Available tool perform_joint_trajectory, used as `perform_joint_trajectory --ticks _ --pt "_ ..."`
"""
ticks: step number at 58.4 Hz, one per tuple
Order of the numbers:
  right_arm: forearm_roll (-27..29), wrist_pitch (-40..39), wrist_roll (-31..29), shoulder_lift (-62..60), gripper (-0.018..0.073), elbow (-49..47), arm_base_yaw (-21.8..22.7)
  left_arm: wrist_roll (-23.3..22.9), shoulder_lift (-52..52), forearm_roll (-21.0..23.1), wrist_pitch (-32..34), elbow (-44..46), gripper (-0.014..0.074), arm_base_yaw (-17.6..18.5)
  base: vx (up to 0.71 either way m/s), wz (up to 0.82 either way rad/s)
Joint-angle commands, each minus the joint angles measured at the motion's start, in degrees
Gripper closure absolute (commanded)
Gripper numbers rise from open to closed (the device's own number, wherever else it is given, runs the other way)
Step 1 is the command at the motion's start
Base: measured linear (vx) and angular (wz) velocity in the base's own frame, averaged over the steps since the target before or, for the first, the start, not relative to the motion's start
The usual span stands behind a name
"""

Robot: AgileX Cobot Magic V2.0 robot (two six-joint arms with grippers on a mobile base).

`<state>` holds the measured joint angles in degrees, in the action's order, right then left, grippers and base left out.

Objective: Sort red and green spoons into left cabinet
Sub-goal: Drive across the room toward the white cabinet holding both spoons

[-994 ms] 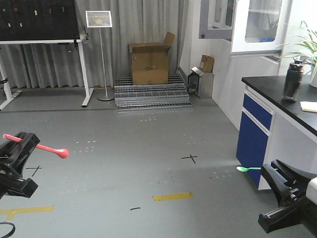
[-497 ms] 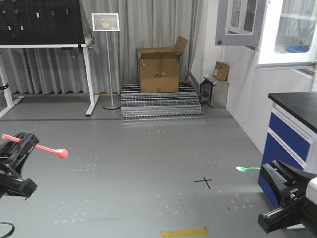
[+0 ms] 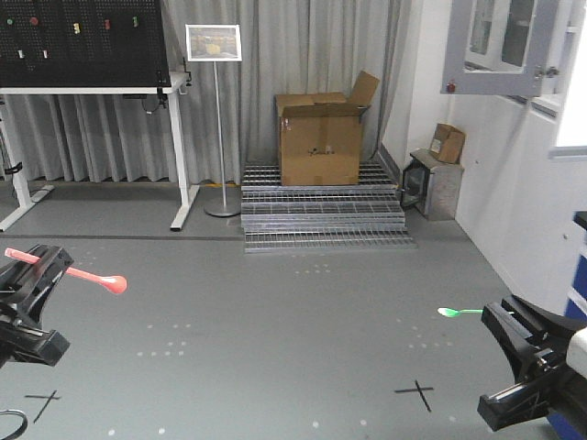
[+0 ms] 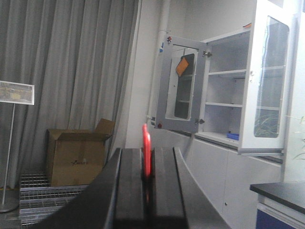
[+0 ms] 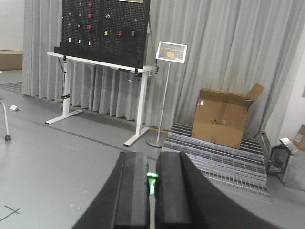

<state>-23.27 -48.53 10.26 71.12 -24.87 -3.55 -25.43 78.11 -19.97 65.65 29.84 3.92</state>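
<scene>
My left gripper is shut on the red spoon, which sticks out to the right with its bowl free in the air. In the left wrist view the red spoon stands pinched between the closed black jaws of my left gripper. My right gripper is shut on the green spoon, whose bowl points left. In the right wrist view the green spoon shows between the jaws of my right gripper. The grey metal shelf cabinet is in view beside the gratings.
A cardboard box sits on stacked metal gratings by the grey curtain. A sign stand and a pegboard desk are at the left. A wall cabinet with an open grey door and a blue counter edge are at the right.
The whole scene has slid to the right in the front view, and the black-topped counter has nearly left the frame. Both grippers hold their spoons as before.
</scene>
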Motion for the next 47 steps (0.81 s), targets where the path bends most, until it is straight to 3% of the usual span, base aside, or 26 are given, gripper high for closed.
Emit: perform_joint_trajectory --ticks 1,47 --pt "0.76 -4.63 0.03 -0.99 0.0568 -1.45 0.05 -0.4 -1.75 1.57 13.13 1.22 0.0603 0.11 0.54 0.11" --pt "0.76 -4.63 0.03 -0.99 0.0568 -1.45 0.05 -0.4 -1.75 1.52 13.13 1.22 0.0603 0.11 0.55 0.09"
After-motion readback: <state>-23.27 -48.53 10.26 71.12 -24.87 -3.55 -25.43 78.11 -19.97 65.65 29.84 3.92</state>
